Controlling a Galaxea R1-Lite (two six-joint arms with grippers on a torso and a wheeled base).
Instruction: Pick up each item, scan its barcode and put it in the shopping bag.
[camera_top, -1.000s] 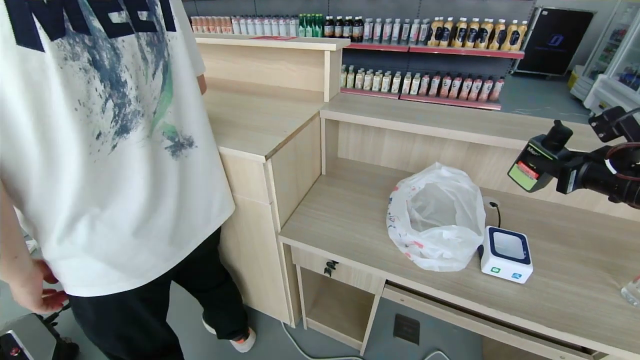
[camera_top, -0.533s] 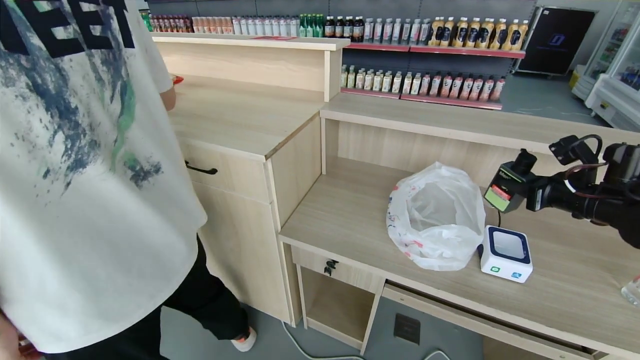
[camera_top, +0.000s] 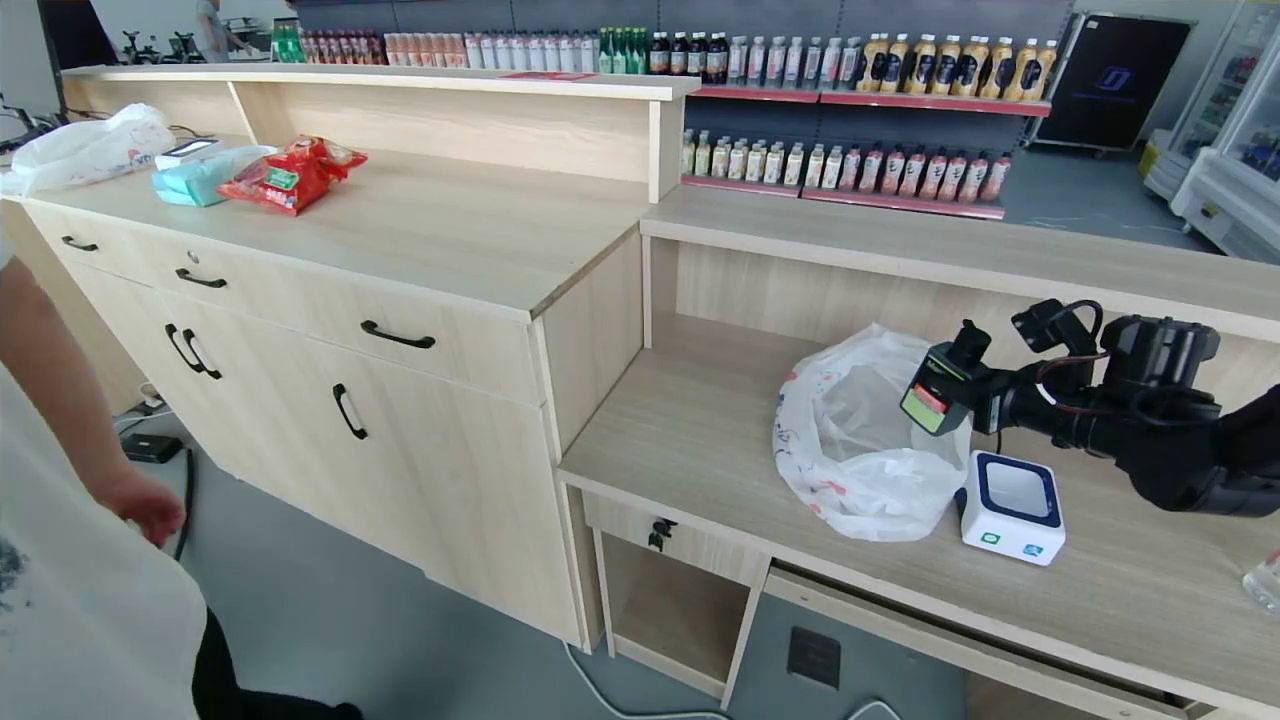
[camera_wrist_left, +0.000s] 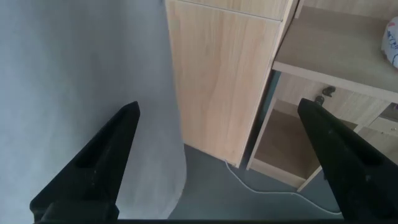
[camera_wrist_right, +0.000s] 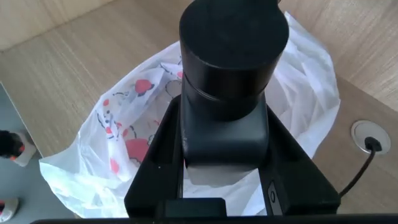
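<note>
The shopping bag (camera_top: 860, 440) lay open-mouthed below and just ahead of the right gripper's fingers, with the scanner (camera_top: 1012, 505) beneath the wrist behind them. The right gripper (camera_top: 978, 400) was clamped on the dark bottle (camera_top: 935, 400), tilted, cap uppermost, base toward the bag's mouth. The left gripper (camera_wrist_left: 217, 109) hung well apart, fingers spread wide and empty, so I judged the drop to be the right arm's.

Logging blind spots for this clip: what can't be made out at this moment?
- Barcode on the black container: too small in the head view; the right wrist view faces its cap.
- Shopping bag inside: hidden by crumpled folds and, from the right wrist, by the container.
- Clear object: cut by the head view's right edge.
</note>
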